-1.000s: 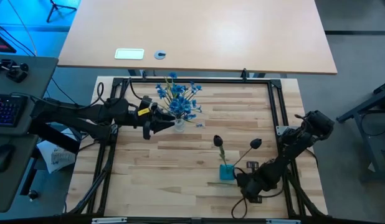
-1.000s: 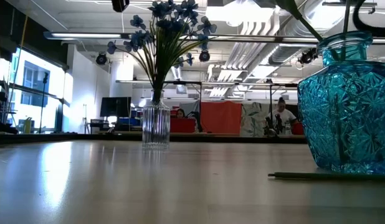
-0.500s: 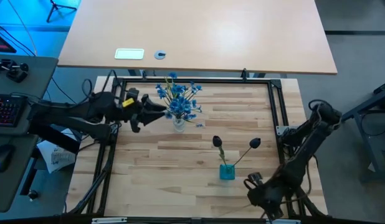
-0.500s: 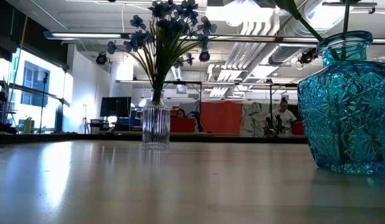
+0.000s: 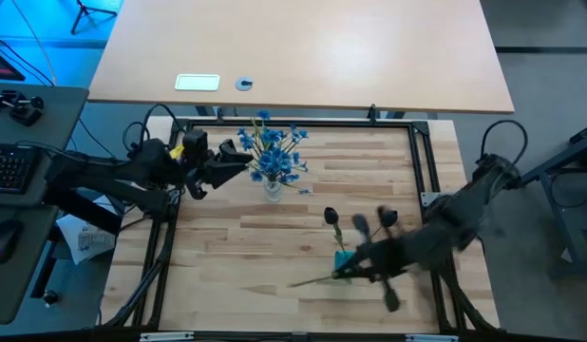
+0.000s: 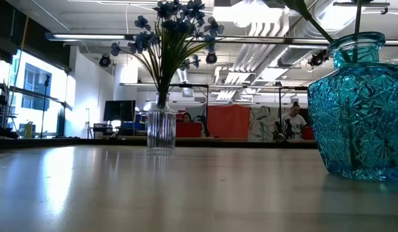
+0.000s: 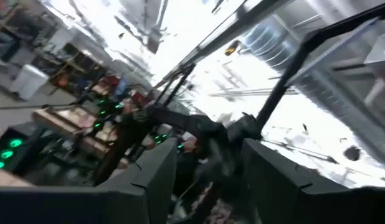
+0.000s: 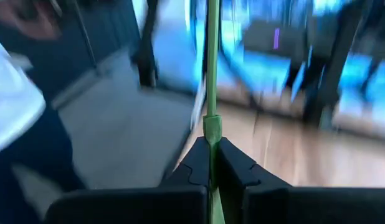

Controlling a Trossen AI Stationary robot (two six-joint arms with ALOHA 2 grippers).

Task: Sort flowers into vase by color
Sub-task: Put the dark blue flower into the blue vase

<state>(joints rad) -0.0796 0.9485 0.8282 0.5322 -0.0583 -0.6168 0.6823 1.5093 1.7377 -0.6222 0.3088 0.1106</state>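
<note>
Right gripper (image 8: 211,163) is clamped on a thin green stalk (image 8: 212,68), smooth w/ a small node just above the fingertips; in the high view it sits over the ribbed, cut-glass blue vase (image 5: 346,263), stalk sticking out toward the table's near-left. Two dark buds (image 5: 332,218) stand in that vase. Blue blossoms (image 5: 272,152) fill a clear fluted glass vase (image 6: 161,130) on the pale wood-plank table (image 5: 274,247). Left gripper (image 5: 238,160) hovers beside the blossoms, fingers apart, empty.

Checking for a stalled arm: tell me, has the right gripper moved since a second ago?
Yes. The right gripper swung back toward the blue vase, holding a thin green stalk.
</note>
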